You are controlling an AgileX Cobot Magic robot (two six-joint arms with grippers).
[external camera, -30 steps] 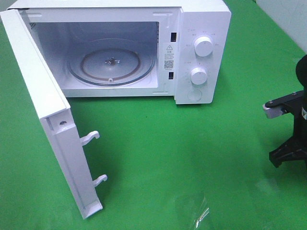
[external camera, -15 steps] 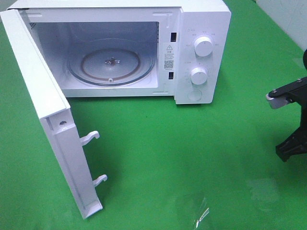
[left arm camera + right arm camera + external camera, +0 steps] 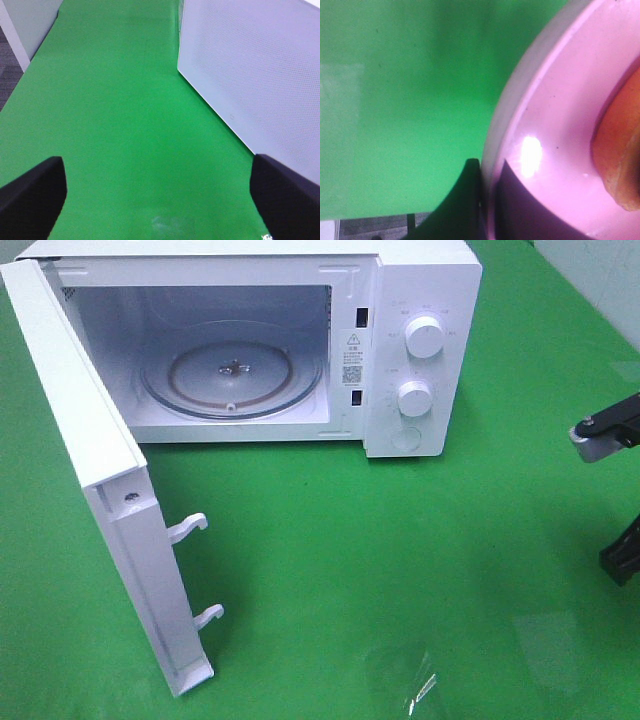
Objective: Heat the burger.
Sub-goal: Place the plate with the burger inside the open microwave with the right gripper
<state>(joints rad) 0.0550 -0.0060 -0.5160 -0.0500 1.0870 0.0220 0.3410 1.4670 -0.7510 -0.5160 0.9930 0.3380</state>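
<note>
1. Broadly, the microwave (image 3: 440,290) is the biggest thing here. It stands on the green mat (image 3: 350,540) with its cavity empty and waiting.
2. Its door (image 3: 90,490) is swung fully out on the microwave's left, so the way into the microwave from the front is free.
3. Inside the microwave lies the glass turntable (image 3: 270,380), bare. It is hard and probably slick, so a plate set on it could skate.
4. The pink plate (image 3: 555,125) is off to the microwave's right, beyond the edge of the high view. It looks stiff, glossy and slippery. The rim is the sensible place to hold it, but a hold on one edge leaves the far side hanging, so it wants to tip.
5. The burger (image 3: 620,150) sits loose on that plate, showing only as a slice of brown bun in the right wrist view. I judge it light, soft and stacked (squeezing it directly would crush or split the layers), so carrying it by the plate, kept level and moved slowly, suits it best.
6. The right gripper (image 3: 489,166) is clamped on the plate's rim, one finger under and one over. Whether the plate is lifted off the mat I cannot tell.
7. The left gripper (image 3: 159,195) hangs spread wide and holding nothing, on the microwave's left beside a white dotted panel.
</note>
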